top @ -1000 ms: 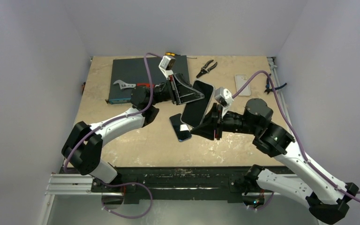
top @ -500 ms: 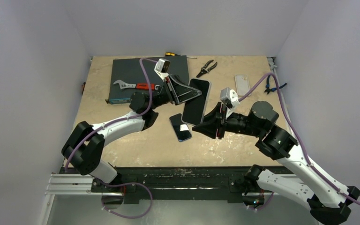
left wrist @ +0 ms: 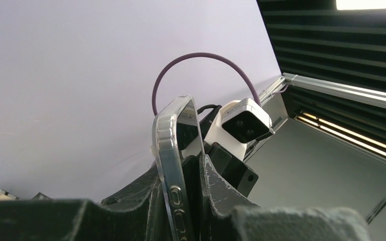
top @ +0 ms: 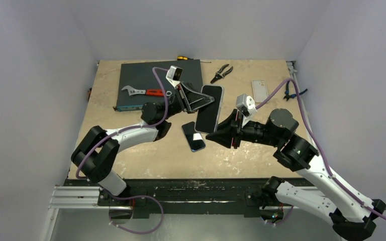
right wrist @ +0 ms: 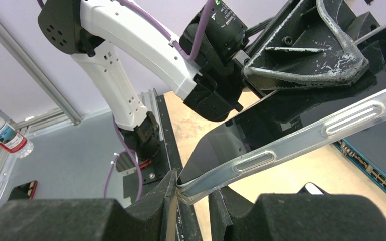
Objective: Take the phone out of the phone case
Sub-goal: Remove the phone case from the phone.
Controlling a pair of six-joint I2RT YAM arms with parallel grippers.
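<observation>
A black phone (top: 209,109) in a clear phone case (right wrist: 301,140) hangs in the air over the middle of the table, held at both ends. My left gripper (top: 195,99) is shut on its far upper part. In the left wrist view the cased edge (left wrist: 173,165) with its side buttons stands between the left gripper's (left wrist: 182,201) fingers. My right gripper (top: 222,134) is shut on the near lower corner, and in the right wrist view the clear corner sits pinched between the right gripper's (right wrist: 193,195) fingers. The dark screen (right wrist: 221,145) faces mostly up.
A second phone (top: 193,136) lies flat on the table just below the held one. A wrench (top: 140,91) rests on a dark box (top: 146,75) at the back left. Pliers (top: 222,73), a pale case (top: 260,89) and cutters (top: 292,93) lie at the back right.
The held phone has shifted slightly left and turned more upright. The right wrist drew a little to the right, the left wrist a little left. Both grips stayed the same.
</observation>
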